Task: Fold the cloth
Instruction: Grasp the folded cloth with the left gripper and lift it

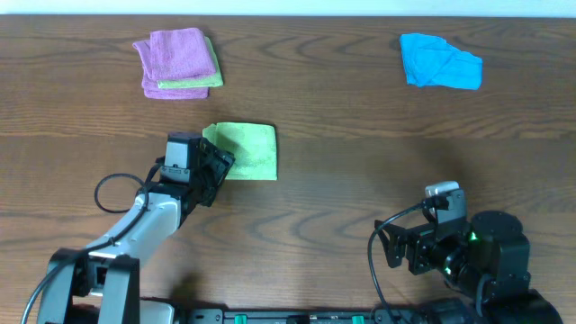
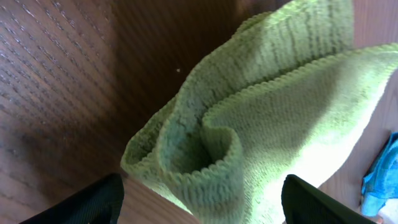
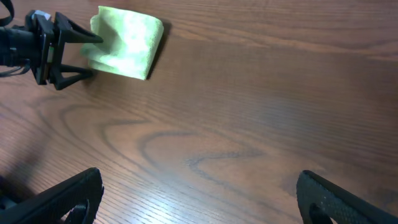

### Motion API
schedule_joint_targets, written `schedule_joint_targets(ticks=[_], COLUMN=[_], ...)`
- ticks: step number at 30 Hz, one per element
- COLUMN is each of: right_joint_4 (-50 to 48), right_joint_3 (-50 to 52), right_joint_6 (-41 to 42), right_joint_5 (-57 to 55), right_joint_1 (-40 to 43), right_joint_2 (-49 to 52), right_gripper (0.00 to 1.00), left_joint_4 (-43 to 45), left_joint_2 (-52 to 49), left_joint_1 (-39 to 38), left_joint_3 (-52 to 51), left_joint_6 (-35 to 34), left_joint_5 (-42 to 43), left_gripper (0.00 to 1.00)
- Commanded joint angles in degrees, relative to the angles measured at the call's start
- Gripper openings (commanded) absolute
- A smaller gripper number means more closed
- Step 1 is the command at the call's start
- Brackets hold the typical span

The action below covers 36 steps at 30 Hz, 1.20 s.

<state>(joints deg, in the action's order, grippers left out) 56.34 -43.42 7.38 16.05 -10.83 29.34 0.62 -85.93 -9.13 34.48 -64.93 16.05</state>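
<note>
Left pincer (image 2: 202,190) spread wide, green cloth (image 2: 280,124) corner bunched between its fingers (image 2: 93,202)

Green cloth (image 2: 280,124), bunched in layers on the desk (image 2: 62,74), sits between the wide-spread claw (image 2: 202,194) fingers; blue cloth (image 2: 380,180) at four o'clock.

cloth (image 1: 245,150): centre | stacked cloths (image 1: 178,61): behind-left | crumpled cloth (image 1: 439,61): behind-right

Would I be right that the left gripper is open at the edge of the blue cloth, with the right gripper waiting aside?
Not quite: the overhead view shows the left gripper open at the edge of the green cloth; the blue cloth lies far off. The right gripper does wait aside.
</note>
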Motion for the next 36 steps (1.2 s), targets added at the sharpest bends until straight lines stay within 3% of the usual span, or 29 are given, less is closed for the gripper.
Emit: schedule_joint_targets(ticks=[1,20,25,27,28,29,33,36], right_joint_4=[0.07,0.07,0.07,0.07,0.07,0.07,0.07,0.07], right_joint_3=[0.20,0.20,0.20,0.20,0.20,0.20,0.20,0.20], right_joint_6=[-0.17,-0.17,-0.17,-0.17,-0.17,-0.17,-0.17,-0.17], right_joint_5=[-0.20,-0.17,-0.20,-0.20,-0.20,-0.20,-0.20,-0.20], right_joint_1=[0.37,0.37,0.37,0.37,0.37,0.37,0.37,0.37], right_joint_2=[-0.20,-0.20,-0.20,-0.20,-0.20,-0.20,-0.20,-0.20], right_gripper=[0.99,0.99,0.99,0.99,0.99,0.99,0.99,0.99], left_joint_4=[0.55,2.58,6.95,8.74,10.10,11.52,18.12,18.03], left_joint_2=[-1.05,-5.22,-7.26,-7.74,-7.85,-7.82,-7.63,-7.15], left_joint_1=[-0.31,-2.10,-2.45,-2.54,-2.54,-2.54,-2.51,-2.51], left_joint_3=[-0.37,-0.37,-0.37,-0.37,-0.37,-0.37,0.35,3.87], left_joint_6=[-1.14,-4.35,-4.28,-3.26,-1.79,-0.33,3.87,5.60], left_joint_5=[-1.36,-3.91,-3.58,-3.56,-3.45,-3.04,-0.39,0.57], left_gripper=[0.82,0.74,0.49,0.30,0.13,0.06,0.06,0.06])
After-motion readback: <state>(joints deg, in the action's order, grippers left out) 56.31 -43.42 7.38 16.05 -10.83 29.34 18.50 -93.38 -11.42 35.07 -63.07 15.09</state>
